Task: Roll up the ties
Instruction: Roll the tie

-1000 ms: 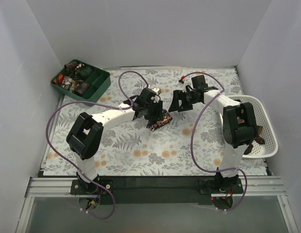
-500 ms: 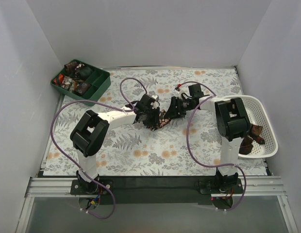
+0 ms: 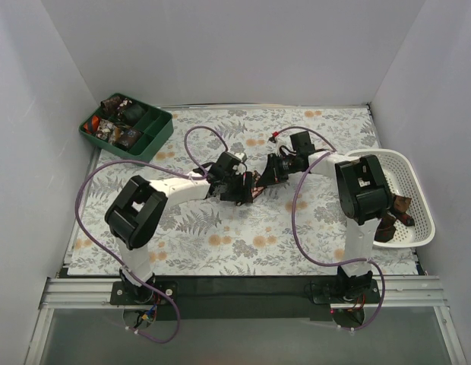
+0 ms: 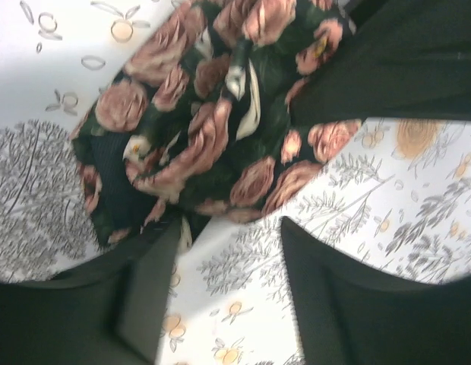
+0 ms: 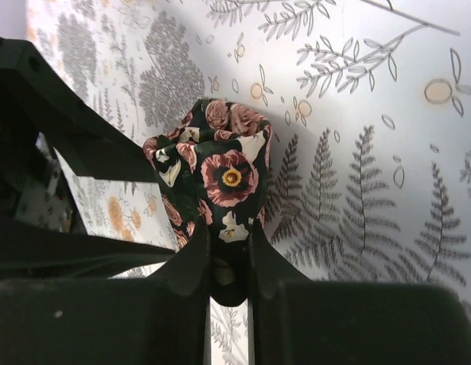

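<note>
Pinching, right gripper (image 5: 230, 255): its jaws are drawn in narrow on a fold of the floral tie (image 5: 220, 171), and I see fabric caught between the two fingers (a thin bite, at the bundle's near end).
Left gripper (image 4: 229, 228): part-way open, with bare tablecloth showing between its fingers; it has hold of nothing, and the tips stand just at the tie's edge.
Floral tie: a bunched, partly coiled lump of dark fabric printed with pink roses, lying on the tablecloth (image 3: 220, 236) at mid-table, between the two grippers.
Arms: both reach inward from either side and meet over the tie in my top view.
Green tray (image 3: 153, 140): far left corner of the table, with several coiled ties (image 3: 114, 125) sitting in its compartments.
White basket (image 3: 418, 220): right edge of the table, with a brown tie (image 3: 399, 207) lying in it, partly hidden from me by the right arm.
</note>
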### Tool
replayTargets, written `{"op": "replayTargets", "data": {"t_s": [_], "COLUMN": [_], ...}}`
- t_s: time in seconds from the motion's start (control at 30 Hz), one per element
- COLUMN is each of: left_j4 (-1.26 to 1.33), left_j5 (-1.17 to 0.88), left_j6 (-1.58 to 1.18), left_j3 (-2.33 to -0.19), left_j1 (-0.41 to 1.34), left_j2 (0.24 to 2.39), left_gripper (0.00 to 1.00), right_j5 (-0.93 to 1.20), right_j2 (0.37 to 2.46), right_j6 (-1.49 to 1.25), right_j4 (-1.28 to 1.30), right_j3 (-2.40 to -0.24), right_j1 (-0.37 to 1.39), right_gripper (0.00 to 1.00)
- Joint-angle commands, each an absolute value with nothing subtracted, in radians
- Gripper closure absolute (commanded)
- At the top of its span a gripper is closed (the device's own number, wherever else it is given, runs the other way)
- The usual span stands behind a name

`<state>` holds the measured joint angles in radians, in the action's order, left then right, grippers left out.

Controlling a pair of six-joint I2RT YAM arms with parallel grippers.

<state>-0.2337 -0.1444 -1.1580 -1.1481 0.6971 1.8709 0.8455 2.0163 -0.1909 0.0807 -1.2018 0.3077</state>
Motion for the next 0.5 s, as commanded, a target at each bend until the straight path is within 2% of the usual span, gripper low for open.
{"op": "replayTargets", "data": {"t_s": [0.0,0.13,0.33,0.47], "left_j4": [-0.265,-0.327,-0.414,-0.449], "left_j5": [-0.095,-0.028,0.066,0.087], "left_j6": [-1.137,-1.106,-1.092,-1.103], "left_j3": [-1.094,-1.011,-0.848,-0.759], "left_j1": [0.696,0.687,0.649,0.634], "left_j2": [1.752,1.626,1.413,1.322], "left_gripper": [0.44,0.36,0.35,0.35], "right_j5": [0.682,0.396,0.019,-0.219], "right_j2": [1.916,1.867,1.858,1.925], "right_j6": [-0.082,-0.003,0.093,0.106], "right_j4": [0.214,0.346,0.485,0.549], "right_j3": [-1.281,-1.356,-1.449,-1.495], "right_j1": [0.324,0.354,0.469,0.579], "right_gripper": [0.98,0.99,0.99,0.99]}}
